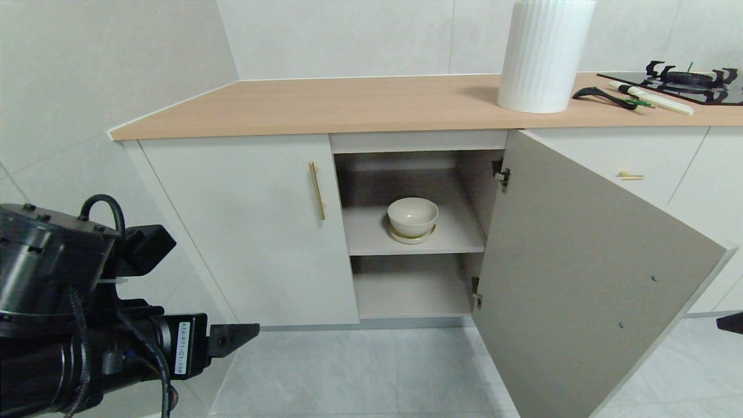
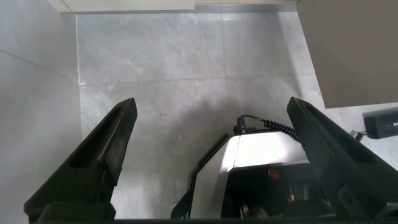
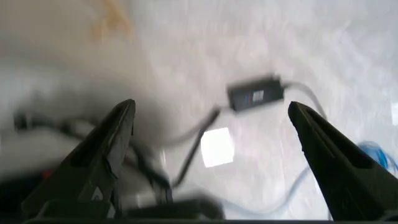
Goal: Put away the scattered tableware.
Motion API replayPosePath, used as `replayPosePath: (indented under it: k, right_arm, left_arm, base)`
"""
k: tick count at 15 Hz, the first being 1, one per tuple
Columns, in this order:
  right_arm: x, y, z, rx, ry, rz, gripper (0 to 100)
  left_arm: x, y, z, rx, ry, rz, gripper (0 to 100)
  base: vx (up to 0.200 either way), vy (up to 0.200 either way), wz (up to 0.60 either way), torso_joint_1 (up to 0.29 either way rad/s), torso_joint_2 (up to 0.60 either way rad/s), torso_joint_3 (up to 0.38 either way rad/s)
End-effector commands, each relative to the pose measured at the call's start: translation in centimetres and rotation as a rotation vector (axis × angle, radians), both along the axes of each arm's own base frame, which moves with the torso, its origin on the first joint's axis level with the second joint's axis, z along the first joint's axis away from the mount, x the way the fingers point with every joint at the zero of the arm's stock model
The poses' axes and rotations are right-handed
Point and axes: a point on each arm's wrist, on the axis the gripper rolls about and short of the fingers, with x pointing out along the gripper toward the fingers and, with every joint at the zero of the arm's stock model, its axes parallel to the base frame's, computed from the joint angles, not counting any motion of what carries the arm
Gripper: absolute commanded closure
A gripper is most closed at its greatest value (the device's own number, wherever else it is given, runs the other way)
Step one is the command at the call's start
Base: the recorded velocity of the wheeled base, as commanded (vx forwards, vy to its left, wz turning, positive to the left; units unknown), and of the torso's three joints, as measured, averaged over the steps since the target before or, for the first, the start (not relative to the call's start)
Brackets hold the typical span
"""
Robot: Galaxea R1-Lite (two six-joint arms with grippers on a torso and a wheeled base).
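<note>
The left arm (image 1: 58,325) sits low at the near left, in front of the closed cabinet door (image 1: 249,232). It lies roughly level and points right, above the tiled floor (image 1: 360,371). Its jaws are released, spread wide with nothing between them. The right arm (image 1: 732,323) shows as a dark tip low at the right edge, near the open door (image 1: 580,261). Its jaws are also released and empty, hanging over floor where cables and a black adapter (image 3: 256,94) lie.

The bowl (image 1: 413,216) stands upright on a small plate (image 1: 412,235) on the upper shelf (image 1: 371,232) of the open cabinet, well apart from both arms. On the desk (image 1: 348,104) above, at the far right, a white ribbed canister (image 1: 544,55) stands beside a black ladle (image 1: 603,97) and a white-handled utensil (image 1: 653,97), with the stove (image 1: 691,78) just beyond.
</note>
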Motion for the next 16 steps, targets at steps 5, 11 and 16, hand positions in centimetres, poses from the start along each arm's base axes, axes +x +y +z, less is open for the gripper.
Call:
replayPosePath:
  k: [5,11,16]
  right_arm:
    - [4.8,-1.4,-1.4,0.120,-0.098,-0.157,0]
    - [6.1,0.1,-2.8,0.184,-0.143,-0.123,0]
    - [5.9,3.1,-3.8,0.225,-0.140,-0.010,0]
  left_arm:
    - [0.0,0.0,0.0,0.003,0.001,0.003,0]
    - [0.0,0.0,0.0,0.001,-0.002,0.003,0]
    - [0.0,0.0,0.0,0.001,-0.002,0.003,0]
  base:
    - [0.000,0.000,0.00,0.000,0.00,0.000]
    - [0.000,0.000,0.00,0.000,0.00,0.000]
    - [0.000,0.000,0.00,0.000,0.00,0.000]
